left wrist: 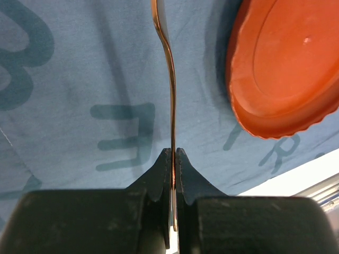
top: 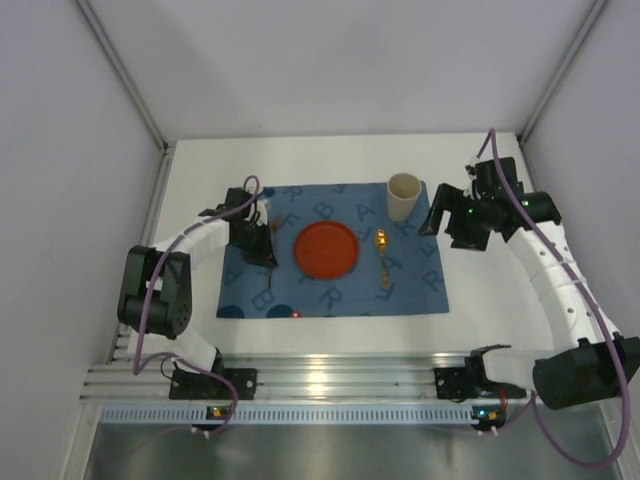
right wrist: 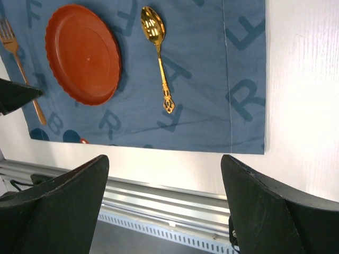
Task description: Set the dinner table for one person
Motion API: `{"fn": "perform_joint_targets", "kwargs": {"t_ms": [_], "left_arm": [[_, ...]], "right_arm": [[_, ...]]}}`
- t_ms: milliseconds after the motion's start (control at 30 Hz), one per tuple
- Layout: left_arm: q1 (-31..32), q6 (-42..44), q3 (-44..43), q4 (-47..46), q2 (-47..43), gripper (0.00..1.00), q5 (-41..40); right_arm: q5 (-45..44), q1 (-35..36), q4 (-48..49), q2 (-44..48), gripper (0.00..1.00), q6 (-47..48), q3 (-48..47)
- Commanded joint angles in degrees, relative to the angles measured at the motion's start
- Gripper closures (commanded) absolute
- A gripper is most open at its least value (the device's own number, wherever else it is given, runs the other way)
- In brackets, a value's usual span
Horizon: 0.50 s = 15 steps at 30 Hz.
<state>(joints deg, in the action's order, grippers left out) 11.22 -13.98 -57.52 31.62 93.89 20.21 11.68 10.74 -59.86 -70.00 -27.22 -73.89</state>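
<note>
Operator: Left claw (left wrist: 174, 153) first. What has it got?
Observer: It is pressed together on the handle of a gold fork (left wrist: 170, 79), pinched toward the handle's end and seen edge-on. Beneath lies the blue lettered placemat (left wrist: 79, 79), with the orange plate (left wrist: 286, 63) just beside it on the right.
Operator: Which way does the fork run?
Observer: Its long axis runs near to far, tines toward the far wall, roughly parallel to the gold spoon (right wrist: 159, 63) on the plate's other side. I cannot tell whether it touches the cloth.
Operator: So which step is this?
Observer: Laying the fork left of the plate, I'd judge. Next it needs lowering flat, then the fingers part and lift straight up so it isn't dragged askew.
Operator: Right claw (right wrist: 164, 159)?
Observer: Spread wide, holding nothing, near the cream cup (top: 404, 196) on the claw's left.
Operator: And the dinner table (right wrist: 302, 79)?
Observer: The white top under everything. Its longer side seems to run left to right, like the placemat's.
</note>
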Motion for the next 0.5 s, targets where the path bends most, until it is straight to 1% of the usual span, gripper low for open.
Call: {"fn": "perform_joint_targets", "kwargs": {"t_ms": [0, 100, 133, 200, 233, 300, 333, 467], "left_arm": [[-0.41, 0.36, 0.65, -2.79, 0.59, 1.0, 0.81], [-0.5, -0.08, 1.79, -3.32, -0.1, 1.0, 0.19], [-0.5, -0.17, 1.97, -3.23, -0.28, 0.94, -0.51], [-0.68, -0.26, 2.41, -3.32, -0.63, 0.89, -0.7], [-0.68, -0.26, 2.41, -3.14, -0.72, 0.82, -1.57], [-0.85, -0.26, 2.5, -2.88, -0.9, 0.75, -2.19], [-0.94, -0.35, 2.41, -2.7, -0.99, 0.72, -3.93], [-1.82, -0.44, 2.23, -2.09, -1.34, 0.7, -6.06]], "right_arm": [[0.09, 0.51, -0.09, 2.06, 0.13, 0.94, 0.32], [-0.25, 0.42, 0.0, 2.15, 0.14, 0.94, 0.67], [-0.26, 0.42, 0.0, 2.23, 0.14, 0.94, 0.76], [-0.26, 0.42, 0.18, 2.15, 0.14, 1.03, 1.2], [-0.26, 0.42, 0.35, 2.23, 0.14, 0.94, 1.29], [-0.17, 0.42, 0.53, 2.23, 0.14, 0.94, 1.55], [-0.17, 0.42, 0.62, 2.15, 0.13, 0.94, 1.64], [0.01, 0.42, 0.79, 2.06, 0.14, 1.03, 1.55]]}}
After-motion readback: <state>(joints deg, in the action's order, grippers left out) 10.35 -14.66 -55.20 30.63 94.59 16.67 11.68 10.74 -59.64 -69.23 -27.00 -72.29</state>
